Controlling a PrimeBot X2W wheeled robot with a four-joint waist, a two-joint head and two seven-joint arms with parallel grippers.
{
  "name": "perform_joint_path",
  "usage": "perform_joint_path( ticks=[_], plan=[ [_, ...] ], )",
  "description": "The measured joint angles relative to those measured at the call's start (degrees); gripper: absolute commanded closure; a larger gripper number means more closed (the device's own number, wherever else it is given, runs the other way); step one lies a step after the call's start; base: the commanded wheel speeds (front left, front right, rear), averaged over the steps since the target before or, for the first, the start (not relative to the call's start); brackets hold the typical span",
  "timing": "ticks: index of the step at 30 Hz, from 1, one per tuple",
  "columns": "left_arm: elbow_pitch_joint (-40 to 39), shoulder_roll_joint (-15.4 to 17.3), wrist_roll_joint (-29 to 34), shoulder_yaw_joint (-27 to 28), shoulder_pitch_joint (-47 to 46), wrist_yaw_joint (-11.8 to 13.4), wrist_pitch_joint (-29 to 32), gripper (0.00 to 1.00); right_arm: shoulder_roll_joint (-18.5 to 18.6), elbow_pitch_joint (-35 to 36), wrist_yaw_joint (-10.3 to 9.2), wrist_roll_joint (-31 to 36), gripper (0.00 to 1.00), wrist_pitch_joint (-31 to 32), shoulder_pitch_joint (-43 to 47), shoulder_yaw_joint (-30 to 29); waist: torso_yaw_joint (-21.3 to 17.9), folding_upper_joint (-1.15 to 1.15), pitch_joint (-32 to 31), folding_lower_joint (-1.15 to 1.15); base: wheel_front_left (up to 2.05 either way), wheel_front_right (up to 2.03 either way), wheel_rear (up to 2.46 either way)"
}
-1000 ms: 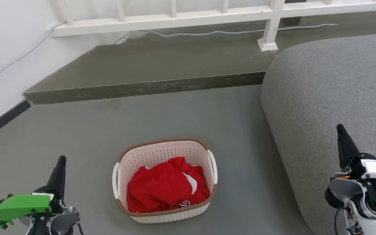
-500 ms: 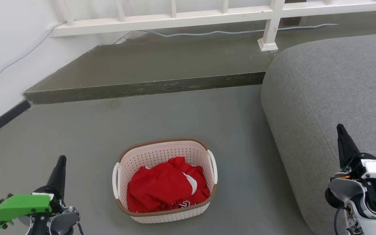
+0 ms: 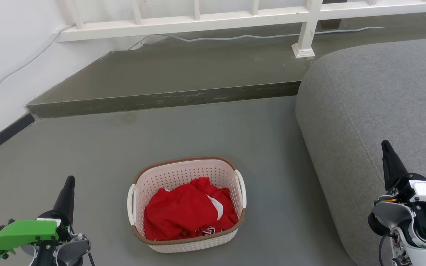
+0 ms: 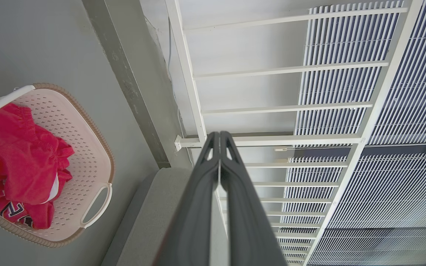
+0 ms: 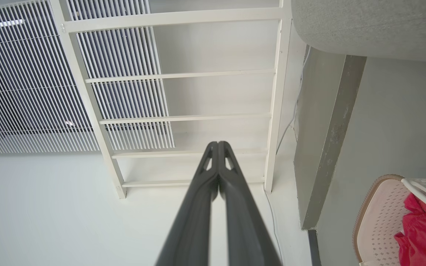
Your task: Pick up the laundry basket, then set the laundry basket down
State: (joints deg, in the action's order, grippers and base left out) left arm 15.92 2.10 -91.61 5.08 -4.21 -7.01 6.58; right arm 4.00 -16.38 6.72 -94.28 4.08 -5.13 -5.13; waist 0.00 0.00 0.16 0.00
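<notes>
Currently laundry basket (image 3: 183,173) on floor (image 3: 235,129), left gripper (image 3: 70,180) and right gripper (image 3: 384,144) pinched closed, empty

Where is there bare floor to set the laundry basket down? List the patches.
Widest: the grey floor between the laundry basket and the raised step, running left to the dark baseboard. Also free: the floor left of the basket, ahead of the left gripper. Tight: the strip between the basket's right handle and the grey sofa.

Looks like a home living area. Grey sofa (image 3: 375,111), white railing (image 3: 198,20), laundry basket (image 3: 194,245) of red clothes (image 3: 183,210) on the floor (image 3: 198,129).
</notes>
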Motion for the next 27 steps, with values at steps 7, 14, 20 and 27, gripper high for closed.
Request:
perform_joint_path(
  ticks=[7,14,20,27],
  plan=[
    [0.00,-0.01,0.00,-0.01,0.00,-0.01,0.00,1.00,-0.01,0.05,0.00,0.00,1.00,0.00,0.00,-0.03,0.00,0.00,0.00,0.00,0.00,0.00,0.00],
    [-0.01,-0.01,0.00,-0.02,0.00,-0.01,0.00,1.00,-0.03,0.13,0.00,0.00,1.00,0.00,0.00,-0.05,0.00,0.00,0.00,0.00,0.00,0.00,0.00],
    [-0.02,-0.01,0.00,-0.02,0.00,-0.01,0.00,1.00,-0.11,0.18,0.00,0.01,1.00,0.00,0.00,-0.07,0.00,0.00,0.00,0.00,0.00,0.00,0.00],
    [-0.02,-0.01,0.00,-0.02,0.00,-0.01,0.00,1.00,-0.18,0.20,0.00,0.01,1.00,0.00,0.00,-0.08,0.00,0.00,0.00,0.00,0.00,0.00,0.00]
  ],
)
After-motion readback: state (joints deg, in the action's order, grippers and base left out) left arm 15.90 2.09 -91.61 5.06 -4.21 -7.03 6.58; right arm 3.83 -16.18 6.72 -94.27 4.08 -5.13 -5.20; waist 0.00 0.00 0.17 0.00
